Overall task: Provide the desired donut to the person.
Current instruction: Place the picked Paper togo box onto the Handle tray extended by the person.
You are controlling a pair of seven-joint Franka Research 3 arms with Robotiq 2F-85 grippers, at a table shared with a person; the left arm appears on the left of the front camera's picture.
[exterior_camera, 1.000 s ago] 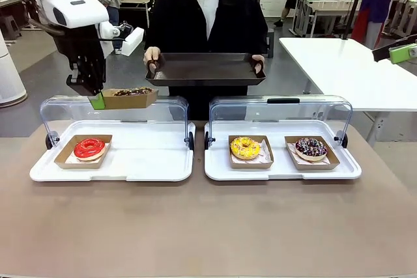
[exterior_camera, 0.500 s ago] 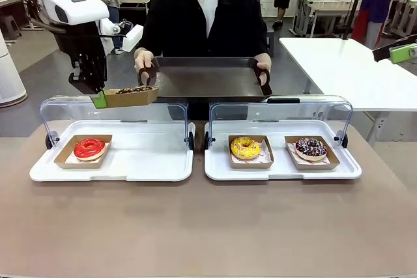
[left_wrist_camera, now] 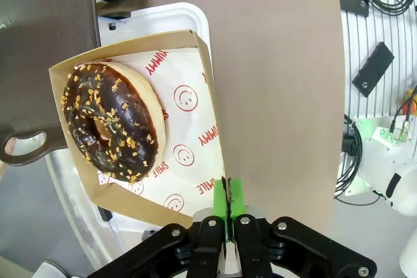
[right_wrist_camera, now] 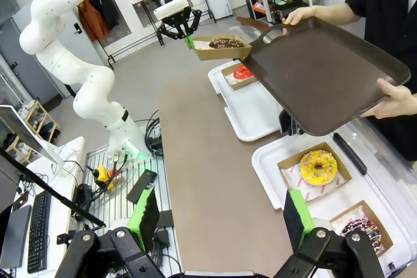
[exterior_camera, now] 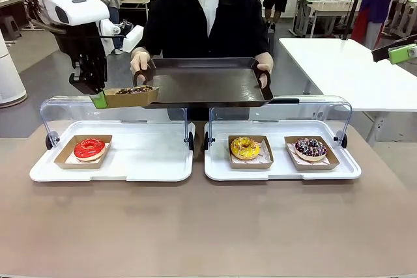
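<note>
Since 0.5 s ago the person's brown tray has come forward; its left handle now sits just beside the carton. Nearest you, the white trays hold the red donut, yellow donut and sprinkled donut. Above them, the left gripper is clamped on the carton rim, with the chocolate donut inside. Right gripper: fingers apart, holding nothing. The person grips both tray handles.

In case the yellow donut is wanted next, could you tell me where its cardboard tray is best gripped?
I'd pinch the near wall of the yellow donut's cardboard tray, coming down from the robot's side: that thin upright rim is free, the clear lid stands open behind it, and the sprinkled donut's tray sits to its right.
</note>
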